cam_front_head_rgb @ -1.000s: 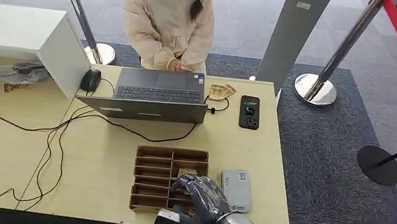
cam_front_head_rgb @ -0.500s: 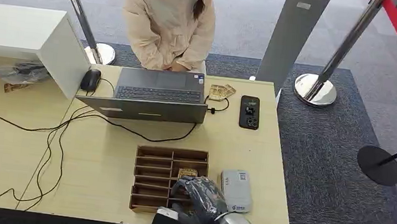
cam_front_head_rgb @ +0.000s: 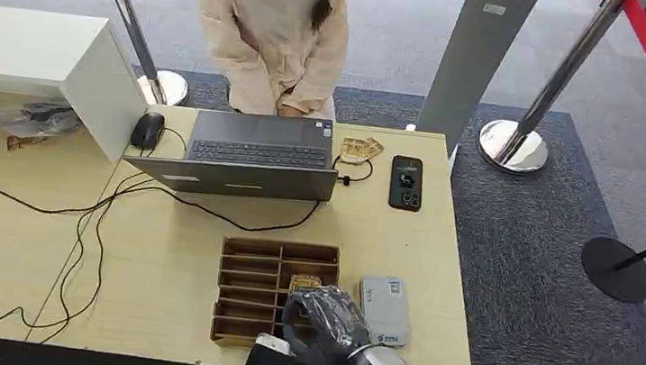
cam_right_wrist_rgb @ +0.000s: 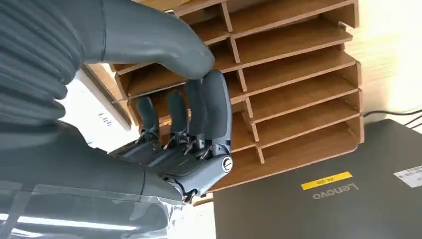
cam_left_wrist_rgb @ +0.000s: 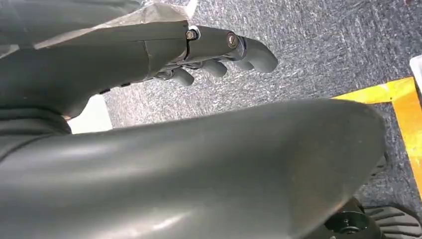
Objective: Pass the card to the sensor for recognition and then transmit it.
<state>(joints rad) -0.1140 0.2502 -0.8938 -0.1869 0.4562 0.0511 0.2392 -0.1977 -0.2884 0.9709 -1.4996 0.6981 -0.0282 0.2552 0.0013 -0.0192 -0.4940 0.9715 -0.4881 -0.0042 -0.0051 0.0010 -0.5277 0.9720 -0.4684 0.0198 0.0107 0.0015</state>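
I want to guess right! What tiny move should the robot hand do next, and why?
Probably lower the right robot hand a little and close its fingers on the card in the wooden tray. It hangs over the tray's compartments and I can't see it holding anything yet.

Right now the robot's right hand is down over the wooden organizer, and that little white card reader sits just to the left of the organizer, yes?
Not quite. The right hand is over the wooden organizer, but the white card reader lies on the organizer's right side, towards the table's edge, not its left. The head view shows this.
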